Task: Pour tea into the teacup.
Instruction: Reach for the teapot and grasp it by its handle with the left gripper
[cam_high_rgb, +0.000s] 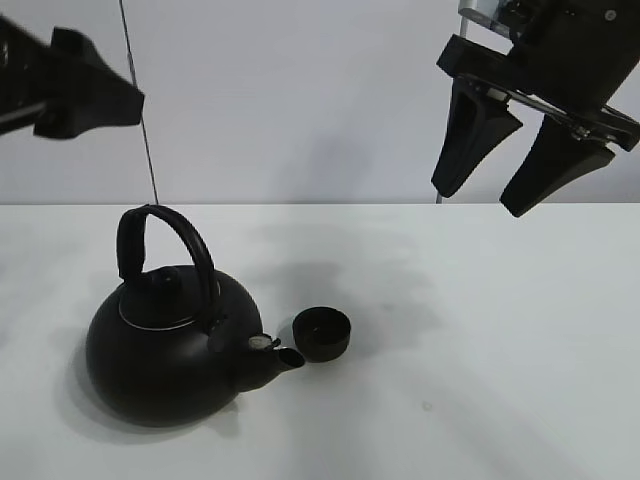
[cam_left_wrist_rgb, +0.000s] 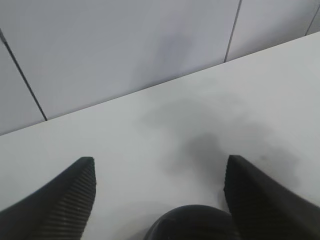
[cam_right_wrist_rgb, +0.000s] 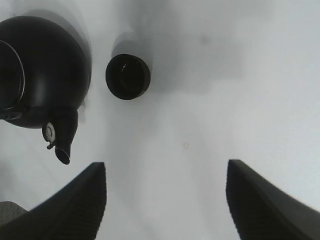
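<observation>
Your teacup (cam_high_rgb: 322, 333) stands upright on the white table (cam_high_rgb: 500, 350), about midway between its left and right edges and well in from the far edge, where the table meets the pale wall (cam_high_rgb: 300, 100). The black kettle (cam_high_rgb: 165, 350) sits just beside it, toward the left edge. From above, a narrow strip of bare table separates the cup from the kettle's round body. The spout (cam_high_rgb: 278, 360) is on the cup's side of the kettle but angles past it toward the near edge, so its tip does not touch the cup. The arched handle (cam_high_rgb: 165, 250) stands upright over the lid. The inside of the cup is too dark to show whether it holds anything.

Your right gripper (cam_high_rgb: 480, 200) hangs high above the right half of the table, well apart from both things. Its jaws are spread wide with nothing between them; the right wrist view shows only bare table between its ribbed fingers (cam_right_wrist_rgb: 75, 200).

Your left gripper (cam_left_wrist_rgb: 160, 161) is raised over the left side, its jaws likewise wide apart and holding nothing. Between its fingers you see the table running to the far edge, plus a rounded black shape (cam_left_wrist_rgb: 192, 225). Too little of that shape shows to tell what it is.
</observation>
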